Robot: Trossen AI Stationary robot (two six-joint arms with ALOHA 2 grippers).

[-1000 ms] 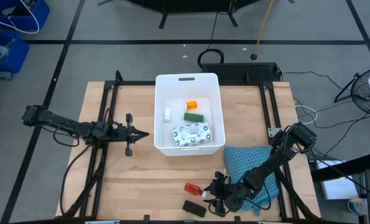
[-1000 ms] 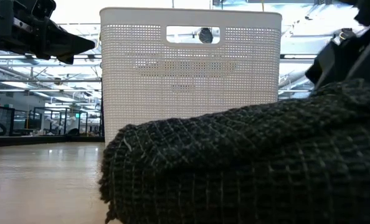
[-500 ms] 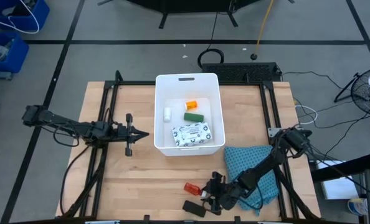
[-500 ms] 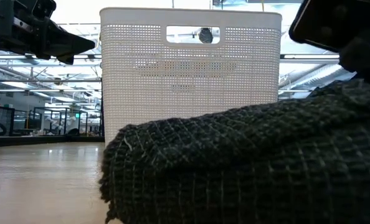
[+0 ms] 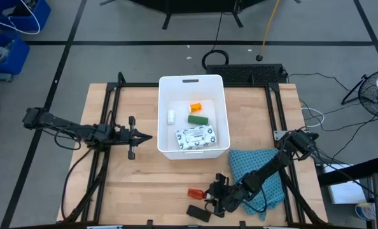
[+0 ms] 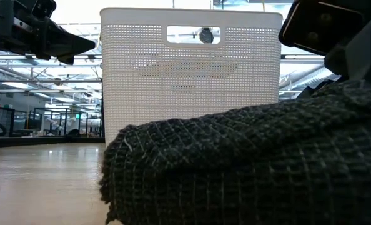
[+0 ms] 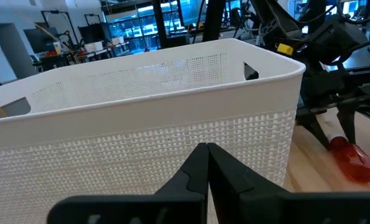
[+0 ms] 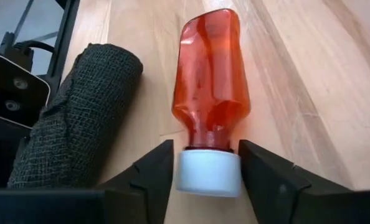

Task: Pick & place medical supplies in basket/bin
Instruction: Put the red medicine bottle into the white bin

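High view — overhead, facing straight down on the whole counter (image 5: 132, 178). Low view — counter level, close behind the cloth (image 6: 248, 169), facing the tub (image 6: 192, 69). Left wrist view — near the tub wall; right wrist view — close on the red tube (image 8: 211, 81). All but the right wrist share the tub.

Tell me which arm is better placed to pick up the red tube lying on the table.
The right. Its gripper is open with the fingers on either side of the red tube's white cap. The left gripper is shut and waits on the far side of the white bin.
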